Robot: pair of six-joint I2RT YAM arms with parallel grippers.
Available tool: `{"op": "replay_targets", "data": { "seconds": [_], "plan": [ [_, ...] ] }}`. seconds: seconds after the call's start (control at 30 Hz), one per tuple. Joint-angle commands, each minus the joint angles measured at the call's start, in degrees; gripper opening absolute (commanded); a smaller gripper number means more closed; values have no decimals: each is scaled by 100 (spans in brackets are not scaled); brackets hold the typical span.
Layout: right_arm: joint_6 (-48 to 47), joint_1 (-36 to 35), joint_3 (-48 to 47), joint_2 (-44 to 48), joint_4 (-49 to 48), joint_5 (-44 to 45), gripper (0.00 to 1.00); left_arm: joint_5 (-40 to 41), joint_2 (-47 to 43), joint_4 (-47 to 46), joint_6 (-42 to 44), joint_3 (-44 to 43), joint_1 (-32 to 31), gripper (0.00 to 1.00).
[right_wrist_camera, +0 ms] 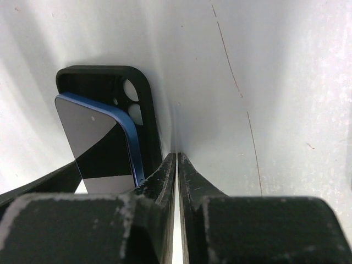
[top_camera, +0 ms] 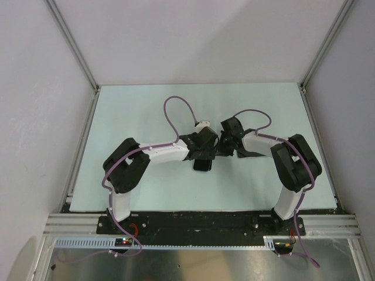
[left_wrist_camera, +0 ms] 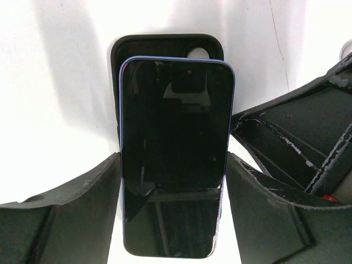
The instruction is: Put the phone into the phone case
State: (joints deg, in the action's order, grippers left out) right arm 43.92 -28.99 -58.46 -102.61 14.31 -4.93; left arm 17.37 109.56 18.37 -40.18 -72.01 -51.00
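The phone (left_wrist_camera: 175, 110), dark screen up with a blue rim, lies tilted over the black phone case (left_wrist_camera: 165, 47). The case's camera end shows beyond the phone's far end. My left gripper (left_wrist_camera: 173, 159) is shut on the phone, one finger on each long side. In the right wrist view the phone (right_wrist_camera: 93, 137) sits raised above the case (right_wrist_camera: 99, 74). My right gripper (right_wrist_camera: 176, 157) is shut and empty, its tips down beside the case's long edge. In the top view both grippers, left (top_camera: 202, 153) and right (top_camera: 220, 149), meet mid-table over the phone (top_camera: 203, 165).
The pale green table mat (top_camera: 129, 111) lies inside white walls with metal frame posts (top_camera: 73, 44). The right gripper's black body (left_wrist_camera: 291, 137) sits close to the left gripper's right finger. Cables (top_camera: 176, 108) loop above both wrists.
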Motion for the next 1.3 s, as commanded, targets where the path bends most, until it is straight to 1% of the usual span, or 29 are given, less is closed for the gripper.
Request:
{"op": "replay_targets", "data": {
  "seconds": [0.0,0.07,0.23,0.4,0.57,0.73,0.83,1.0,1.2,1.27],
  "plan": [
    [17,55,43,-160,-124,-26,9,217,-98,-82,-117,-257,-9,56],
    [8,94,44,-178,-142,-74,9,224,-111,-87,-89,-271,-9,62],
    [-36,208,41,-174,-128,-115,10,231,-118,-82,-41,-318,-6,75],
    [-68,249,36,-141,-92,-115,10,211,-121,-80,-5,-376,-7,84],
    [-92,275,44,-123,-99,-139,11,217,-201,-86,56,-407,-6,90],
    [-126,333,17,-64,-103,-157,12,376,-616,-82,178,-233,110,91],
    [-160,338,18,6,-107,-138,12,402,-923,-86,251,110,394,88],
    [-221,264,-41,26,-139,-80,14,341,-1152,-96,403,582,752,71],
    [-290,130,-300,-156,-4,80,14,243,-1010,-138,474,939,833,51],
    [-304,100,-410,-269,44,111,14,138,-908,-232,456,1034,821,46]
  ]
}}
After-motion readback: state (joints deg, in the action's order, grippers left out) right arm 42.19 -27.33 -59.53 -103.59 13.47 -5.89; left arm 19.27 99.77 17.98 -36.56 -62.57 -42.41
